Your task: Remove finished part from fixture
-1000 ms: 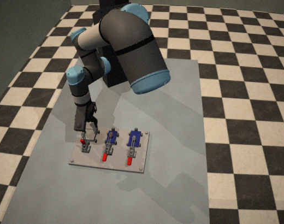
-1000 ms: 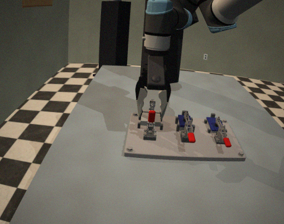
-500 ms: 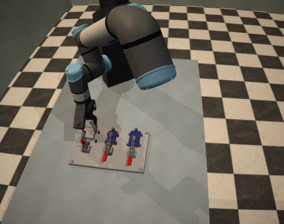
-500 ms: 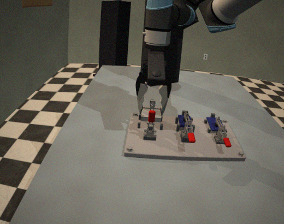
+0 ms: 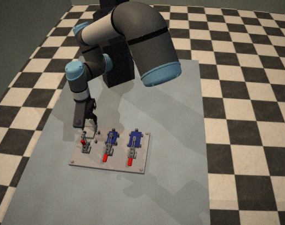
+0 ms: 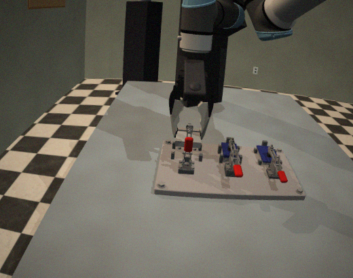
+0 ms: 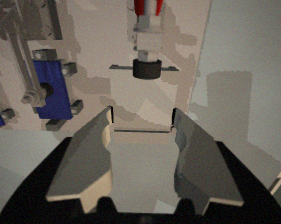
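Note:
My gripper [image 5: 90, 130] [image 6: 189, 135] [image 7: 142, 108] is shut on the finished part [image 5: 89, 125] [image 6: 189, 118] [image 7: 141, 155], a pale grey plate. It holds the part a little above the leftmost station of the grey fixture plate [image 5: 116, 164] [image 6: 208, 186] [image 7: 191, 50]. That station's toggle clamp [image 5: 87, 146] [image 6: 187, 159] stands open with its red handle [image 5: 83, 142] [image 6: 188, 144] [image 7: 147, 7] upright. Two blue blanks [image 5: 111, 136] [image 5: 135, 135] [image 6: 225, 147] [image 6: 263, 150] [image 7: 51, 92] sit under closed clamps in the middle and right stations.
The fixture lies on a grey table [image 5: 171, 115] [image 6: 110, 203] above a checkered floor. The arm's black pedestal [image 5: 119, 63] [image 6: 142, 41] stands at the table's far side. The arm's large elbow [image 5: 152, 46] hangs over the back of the table.

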You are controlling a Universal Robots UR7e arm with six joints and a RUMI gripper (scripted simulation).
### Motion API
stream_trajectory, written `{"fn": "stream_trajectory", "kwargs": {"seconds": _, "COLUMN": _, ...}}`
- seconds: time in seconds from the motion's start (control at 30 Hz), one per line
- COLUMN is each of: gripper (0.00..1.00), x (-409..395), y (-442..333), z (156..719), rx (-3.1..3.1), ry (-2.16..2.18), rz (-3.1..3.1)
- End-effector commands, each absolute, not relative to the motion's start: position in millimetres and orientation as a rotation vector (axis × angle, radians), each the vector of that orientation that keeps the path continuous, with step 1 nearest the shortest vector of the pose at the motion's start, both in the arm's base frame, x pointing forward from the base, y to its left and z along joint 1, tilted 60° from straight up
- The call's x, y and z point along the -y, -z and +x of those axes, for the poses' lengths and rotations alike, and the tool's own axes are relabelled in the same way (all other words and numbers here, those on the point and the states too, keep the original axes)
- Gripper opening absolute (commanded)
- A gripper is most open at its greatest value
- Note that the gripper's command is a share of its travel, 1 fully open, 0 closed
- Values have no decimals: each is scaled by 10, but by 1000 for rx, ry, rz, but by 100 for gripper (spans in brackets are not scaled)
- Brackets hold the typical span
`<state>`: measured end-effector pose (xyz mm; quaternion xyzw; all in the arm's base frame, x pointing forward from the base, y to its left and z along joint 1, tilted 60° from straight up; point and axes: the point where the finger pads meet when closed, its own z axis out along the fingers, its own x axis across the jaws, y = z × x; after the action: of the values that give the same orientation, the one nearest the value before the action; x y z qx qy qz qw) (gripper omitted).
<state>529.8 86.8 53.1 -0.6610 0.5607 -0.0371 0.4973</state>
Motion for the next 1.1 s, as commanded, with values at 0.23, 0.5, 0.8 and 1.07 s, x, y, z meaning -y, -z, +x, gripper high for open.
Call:
{"fn": "stream_trajectory", "kwargs": {"seconds": 0.23, "gripper": 0, "x": -852, "y": -544, "z": 5286, "rx": -1357, "ry": 90, "rz": -1601}}
{"fn": "stream_trajectory", "kwargs": {"seconds": 0.5, "gripper": 0, "x": -844, "y": -548, "z": 5276, "rx": -1357, "ry": 90, "rz": -1601}}
{"fn": "stream_trajectory", "kwargs": {"seconds": 0.8, "gripper": 0, "x": -759, "y": -597, "z": 5164, "rx": -1357, "ry": 90, "rz": -1601}}
{"fn": "stream_trajectory", "kwargs": {"seconds": 1.07, "gripper": 0, "x": -691, "y": -636, "z": 5074, "rx": -1357, "ry": 90, "rz": -1601}}
